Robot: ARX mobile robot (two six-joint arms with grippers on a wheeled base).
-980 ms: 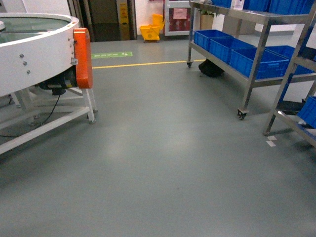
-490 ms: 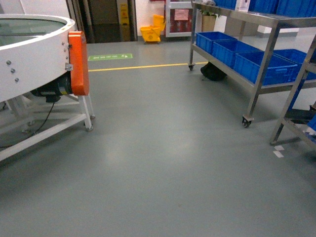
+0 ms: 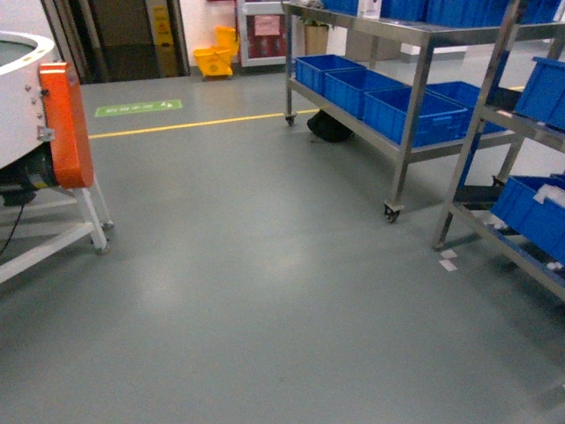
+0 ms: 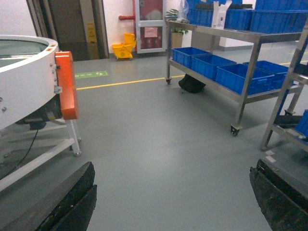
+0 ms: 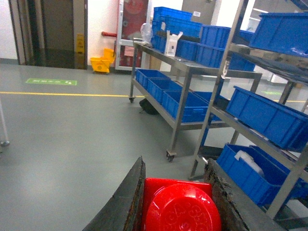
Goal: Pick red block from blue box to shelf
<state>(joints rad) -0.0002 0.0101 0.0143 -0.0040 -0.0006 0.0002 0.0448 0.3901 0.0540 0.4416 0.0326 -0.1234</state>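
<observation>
The right tool (image 5: 175,202) is closed on the red block (image 5: 179,206), its two dark fingers (image 5: 126,202) pressed against the block's sides. Only the block's upper face shows, with a round raised stud; its lower part is cut off by the bottom edge of the right wrist view.

Ahead of that tool and to its right stands the shelf (image 5: 222,72), a steel rack with deep blue crates (image 5: 267,114) on its tiers. Its far end runs out of sight on the right. A white thing lies in the lowest crate, too blurred to name. A second wheeled rack (image 5: 179,67) stands further ahead, also loaded with blue crates.

The left tool (image 4: 171,202) is spread wide with nothing between its fingers (image 4: 72,202); only the two dark tips show at the bottom corners of the left wrist view. Off to its left is a white round machine (image 4: 24,77) with an orange panel (image 4: 67,86), mostly cut off by the edge.

From the head view neither tool shows; I see grey floor (image 3: 247,265), the white machine on the left, the racks on the right, and a yellow mop bucket (image 3: 216,60) far ahead. A dark bundle (image 3: 328,128) lies under the wheeled rack; I cannot tell what it is. The blue box is nowhere in any view.
</observation>
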